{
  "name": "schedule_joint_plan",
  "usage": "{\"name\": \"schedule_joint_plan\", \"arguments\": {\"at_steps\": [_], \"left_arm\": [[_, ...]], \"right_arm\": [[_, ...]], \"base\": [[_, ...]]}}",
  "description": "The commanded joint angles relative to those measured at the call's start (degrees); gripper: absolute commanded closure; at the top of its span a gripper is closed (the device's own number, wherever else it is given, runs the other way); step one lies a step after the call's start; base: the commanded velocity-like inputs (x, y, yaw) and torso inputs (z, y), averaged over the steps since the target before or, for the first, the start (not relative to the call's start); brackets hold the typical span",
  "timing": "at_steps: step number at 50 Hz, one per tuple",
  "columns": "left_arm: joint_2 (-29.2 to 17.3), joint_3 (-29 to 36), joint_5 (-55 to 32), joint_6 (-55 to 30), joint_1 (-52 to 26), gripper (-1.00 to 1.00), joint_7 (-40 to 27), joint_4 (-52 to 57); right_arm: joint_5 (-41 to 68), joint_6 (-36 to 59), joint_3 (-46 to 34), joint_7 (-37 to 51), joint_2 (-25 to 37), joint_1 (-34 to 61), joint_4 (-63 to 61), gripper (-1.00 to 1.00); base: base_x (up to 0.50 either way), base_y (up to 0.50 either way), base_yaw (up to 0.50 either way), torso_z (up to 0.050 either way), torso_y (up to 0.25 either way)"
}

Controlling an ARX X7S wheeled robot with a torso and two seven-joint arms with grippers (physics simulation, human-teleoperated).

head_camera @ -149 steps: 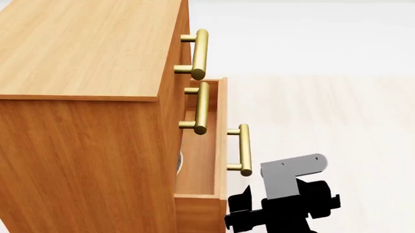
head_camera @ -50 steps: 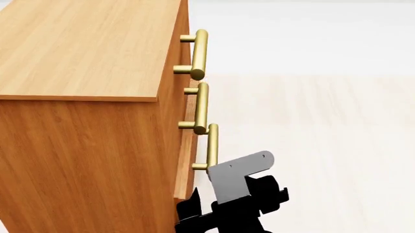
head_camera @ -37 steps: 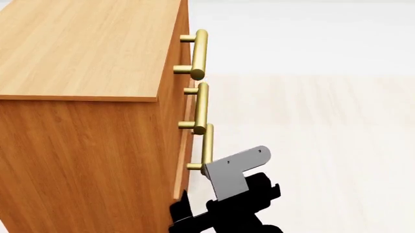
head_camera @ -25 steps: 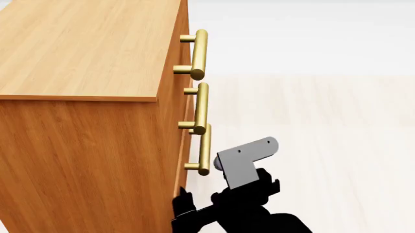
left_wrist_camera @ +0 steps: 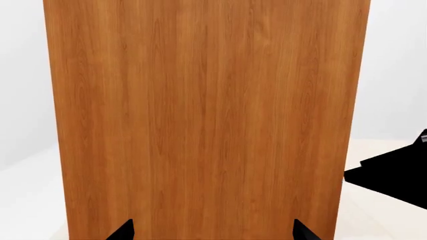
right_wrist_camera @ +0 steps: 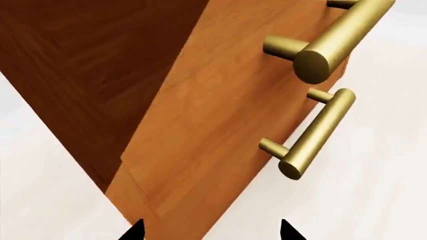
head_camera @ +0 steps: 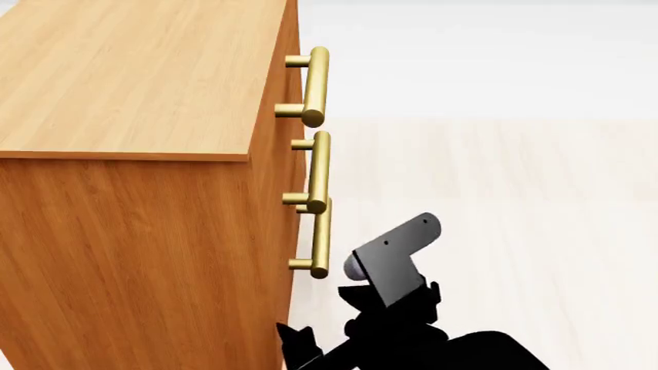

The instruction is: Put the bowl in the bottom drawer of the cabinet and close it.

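Cabinet (head_camera: 134, 85) of boxy orange-brown wood grain was shown filling the left part of the head view, its flat top and plain side panel matt and straight-edged, with the grain running lengthwise. Its front was seen almost edge-on, so the seams between the drawers could not be made out. The bottom drawer (head_camera: 291, 237), a stiff wooden box, was judged to be pushed home, since its front lay level with the two fronts above. It would be expected to slide rather than flex, and would best be taken by its smooth round brass bar handle (head_camera: 320, 235), or pressed on the flat front beside it. The right gripper (right_wrist_camera: 211, 234) was found low by the cabinet's front corner, near that handle but apart from it, its black fingers spread with nothing between them. A grey metal bracket (head_camera: 396, 254) was carried on its wrist. The left gripper (left_wrist_camera: 212, 232) was pointed at the plain side panel, its fingers likewise spread and empty. The small round patterned bowl was not to be seen in any view; it was presumed to lie inside the shut drawer. Such a bowl was judged light, rigid, slippery and breakable, and best held by its rim.
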Motion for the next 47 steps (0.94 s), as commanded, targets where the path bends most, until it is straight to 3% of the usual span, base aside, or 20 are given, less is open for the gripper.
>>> {"name": "schedule_joint_plan", "arguments": {"at_steps": [1,5,25,38,47], "left_arm": [[0.0,0.05,0.13,0.36,0.08,-1.0,-0.07,-0.3],[-0.09,0.19,0.41,0.08,0.08,-1.0,-0.14,0.08],[-2.75,-0.12,3.61,-3.92,1.95,-1.0,-2.43,8.23],[-7.92,-2.04,8.07,-13.19,4.15,-1.0,-5.19,23.96],[-9.42,-2.69,10.01,-15.09,5.4,-1.0,-6.07,28.76]], "right_arm": [[1.48,-2.18,3.39,4.72,-1.15,-0.83,1.88,-1.0],[-5.07,-7.65,6.49,15.77,-1.64,-1.89,3.98,-1.0],[-8.02,-8.1,12.3,25.15,3.31,-8.95,-5.34,-1.0],[-4.16,2.05,20.18,29.85,5.94,-9.17,-19.12,-1.0],[-0.74,9.62,25.62,31.48,7.38,-7.72,-25.86,-1.0]], "base": [[0.0,0.0,0.0,0.0,0.0],[0.0,0.0,0.0,0.0,0.0],[0.0,0.0,0.0,0.0,0.0],[0.0,0.0,0.0,0.0,0.0],[0.0,0.0,0.0,0.0,0.0]]}}
